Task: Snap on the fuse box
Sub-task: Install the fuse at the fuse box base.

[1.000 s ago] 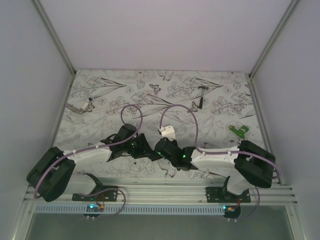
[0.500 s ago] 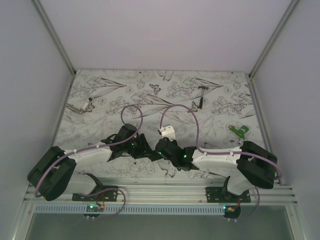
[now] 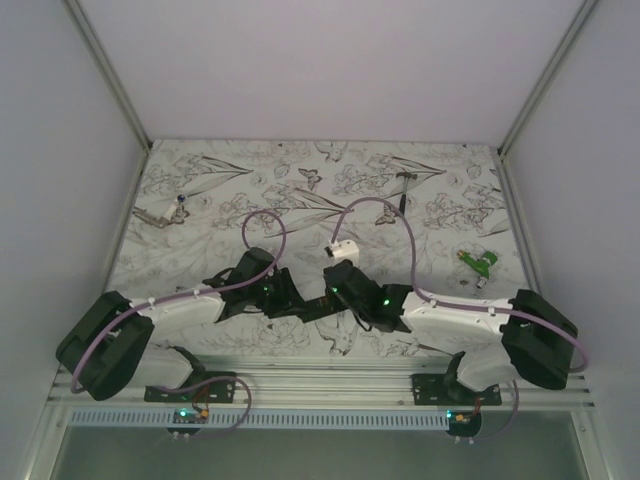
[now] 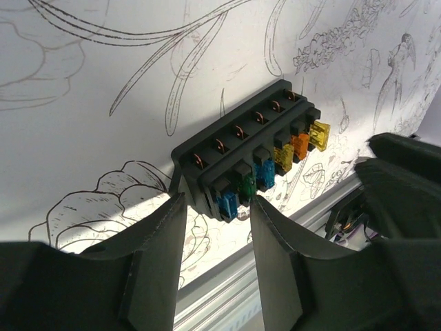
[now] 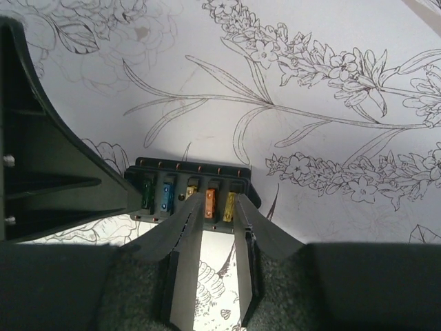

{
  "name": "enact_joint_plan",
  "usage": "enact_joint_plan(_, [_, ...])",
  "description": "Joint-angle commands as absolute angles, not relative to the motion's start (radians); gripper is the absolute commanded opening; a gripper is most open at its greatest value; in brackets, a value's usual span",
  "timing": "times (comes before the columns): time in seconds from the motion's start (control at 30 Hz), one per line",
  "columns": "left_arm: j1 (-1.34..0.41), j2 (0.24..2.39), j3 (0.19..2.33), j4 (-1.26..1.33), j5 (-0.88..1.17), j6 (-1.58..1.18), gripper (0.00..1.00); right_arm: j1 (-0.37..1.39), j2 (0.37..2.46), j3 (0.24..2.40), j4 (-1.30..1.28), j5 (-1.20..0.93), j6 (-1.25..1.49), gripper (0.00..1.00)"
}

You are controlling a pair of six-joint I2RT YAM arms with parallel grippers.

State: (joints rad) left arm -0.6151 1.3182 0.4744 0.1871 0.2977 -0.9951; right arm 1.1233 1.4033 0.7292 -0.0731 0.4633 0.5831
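1x small black rectangular plastic fuse box [image 4: 248, 148], 2x grippers. Fuse face: single row of 6 blade fuses [image 4: 265, 172], blue, green, blue, yellow, orange, yellow. 6 copper-coloured terminals [image 4: 239, 131] along top. Box sits mid-front over floral-print table sheet [image 3: 200, 185], between both grippers. Its end is clamped by left gripper [image 4: 215, 207]. Jaws parted on right gripper [image 5: 217, 207], tips at fuse face, orange fuse between them.

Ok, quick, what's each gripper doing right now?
Left gripper: closed on one end of the fuse box.
Right gripper: open, tips either side of the orange fuse, not clamping it.
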Motion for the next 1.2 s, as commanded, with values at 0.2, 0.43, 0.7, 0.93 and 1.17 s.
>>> enact_joint_plan(0.2, [-0.618,1.355,0.491,0.194,0.327,-0.996,0.43,0.978,1.334,0.729,-0.126,0.141,0.590,0.16])
enact_joint_plan(0.43, [-0.618,1.359,0.488,0.193,0.331,-0.996,0.42,0.899,1.327,0.711,-0.127,0.095,0.582,0.16])
enact_joint_plan(0.7, [-0.617,1.366,0.490,0.193,0.330,-0.997,0.42,0.884,1.379,0.726,-0.110,0.049,0.560,0.16])
enact_joint_plan(0.93, [-0.612,1.367,0.491,0.193,0.333,-0.996,0.42,0.882,1.413,0.727,-0.108,0.029,0.556,0.16])
enact_joint_plan(1.17, [-0.612,1.367,0.489,0.192,0.333,-0.995,0.42,0.879,1.424,0.730,-0.101,0.015,0.548,0.16])
